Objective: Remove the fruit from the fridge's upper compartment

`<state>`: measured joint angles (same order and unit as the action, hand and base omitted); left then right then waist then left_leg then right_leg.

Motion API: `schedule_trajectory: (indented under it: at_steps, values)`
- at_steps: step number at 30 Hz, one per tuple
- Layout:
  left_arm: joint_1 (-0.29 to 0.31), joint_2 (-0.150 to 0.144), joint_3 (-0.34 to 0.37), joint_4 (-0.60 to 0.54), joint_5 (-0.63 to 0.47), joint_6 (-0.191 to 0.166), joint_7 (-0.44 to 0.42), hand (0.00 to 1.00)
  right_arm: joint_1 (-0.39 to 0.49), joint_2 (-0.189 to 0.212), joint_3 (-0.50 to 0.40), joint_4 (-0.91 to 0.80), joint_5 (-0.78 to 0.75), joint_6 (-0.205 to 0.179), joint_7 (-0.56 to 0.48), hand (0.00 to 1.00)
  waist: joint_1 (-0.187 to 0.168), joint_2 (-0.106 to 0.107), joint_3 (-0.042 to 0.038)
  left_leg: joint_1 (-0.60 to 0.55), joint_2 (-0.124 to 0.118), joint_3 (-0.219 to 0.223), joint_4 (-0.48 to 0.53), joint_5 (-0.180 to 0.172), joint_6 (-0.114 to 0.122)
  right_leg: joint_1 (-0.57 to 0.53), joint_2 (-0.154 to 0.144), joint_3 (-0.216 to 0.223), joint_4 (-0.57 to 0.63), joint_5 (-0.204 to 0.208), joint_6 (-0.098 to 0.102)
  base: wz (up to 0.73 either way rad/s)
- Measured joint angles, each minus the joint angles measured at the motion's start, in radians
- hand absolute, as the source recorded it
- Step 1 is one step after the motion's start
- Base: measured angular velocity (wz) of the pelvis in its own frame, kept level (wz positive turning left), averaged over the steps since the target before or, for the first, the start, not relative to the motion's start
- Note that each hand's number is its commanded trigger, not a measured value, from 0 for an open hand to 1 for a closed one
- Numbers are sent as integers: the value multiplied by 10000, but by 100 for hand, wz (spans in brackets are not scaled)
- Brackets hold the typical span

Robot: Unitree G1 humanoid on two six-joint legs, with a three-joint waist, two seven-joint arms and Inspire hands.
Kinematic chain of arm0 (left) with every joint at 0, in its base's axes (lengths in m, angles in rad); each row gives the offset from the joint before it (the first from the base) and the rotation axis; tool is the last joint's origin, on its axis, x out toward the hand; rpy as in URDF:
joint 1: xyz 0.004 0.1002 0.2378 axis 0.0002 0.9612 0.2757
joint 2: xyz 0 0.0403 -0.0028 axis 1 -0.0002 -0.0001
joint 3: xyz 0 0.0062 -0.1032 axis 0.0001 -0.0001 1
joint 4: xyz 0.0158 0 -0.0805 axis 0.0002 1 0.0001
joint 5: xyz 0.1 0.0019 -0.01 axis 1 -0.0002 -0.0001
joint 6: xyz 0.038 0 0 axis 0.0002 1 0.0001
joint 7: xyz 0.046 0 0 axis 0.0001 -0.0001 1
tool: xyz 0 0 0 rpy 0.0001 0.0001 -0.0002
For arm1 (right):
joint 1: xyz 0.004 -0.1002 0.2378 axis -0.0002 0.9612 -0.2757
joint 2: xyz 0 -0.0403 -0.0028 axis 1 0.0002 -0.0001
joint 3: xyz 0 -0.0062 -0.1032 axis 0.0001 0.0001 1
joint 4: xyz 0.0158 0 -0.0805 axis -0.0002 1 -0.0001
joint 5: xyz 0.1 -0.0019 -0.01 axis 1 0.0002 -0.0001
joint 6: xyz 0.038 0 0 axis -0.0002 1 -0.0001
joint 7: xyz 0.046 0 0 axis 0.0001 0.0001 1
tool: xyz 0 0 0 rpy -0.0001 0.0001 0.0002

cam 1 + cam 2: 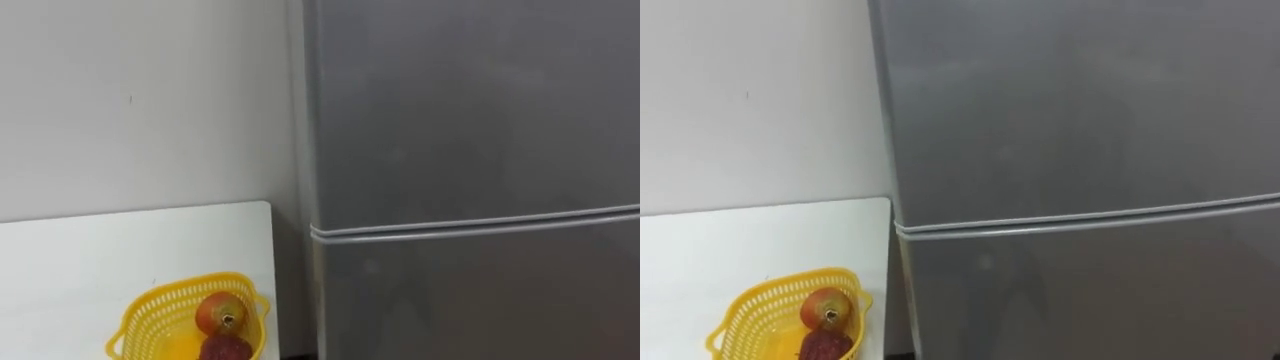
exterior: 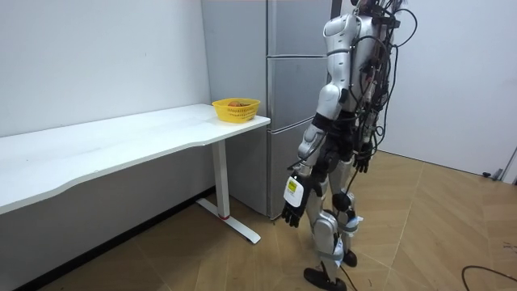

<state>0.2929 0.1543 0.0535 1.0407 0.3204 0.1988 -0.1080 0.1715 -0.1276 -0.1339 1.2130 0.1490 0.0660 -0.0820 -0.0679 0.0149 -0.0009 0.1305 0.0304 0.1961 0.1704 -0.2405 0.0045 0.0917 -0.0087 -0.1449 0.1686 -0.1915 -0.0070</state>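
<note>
A tall grey fridge stands right in front of me, its upper door and lower door both closed, with a pale seam between them. In the room view I stand upright facing the fridge, about a step away from it. Both arms hang down at my sides. My left hand hangs by my thigh with relaxed fingers and holds nothing. My right hand hangs at hip height on the far side, also empty.
A white table runs along the wall to my left, its end close beside the fridge. Near that end sits a yellow basket holding a red-orange fruit and a dark red one. Wooden floor lies behind me.
</note>
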Motion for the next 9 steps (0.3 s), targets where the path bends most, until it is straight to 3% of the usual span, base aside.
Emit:
schedule_trajectory:
  at_steps: [9]
  values:
    - [-45, -241, 16, 40, 455, 162, -199, 0, -240, -72, 158, -4, -602, -10, 382, 0, 243, -23, 69, 3, -27, -115, -1, 0, 0, 141, -39, -76, -178, 1, 3, 3]
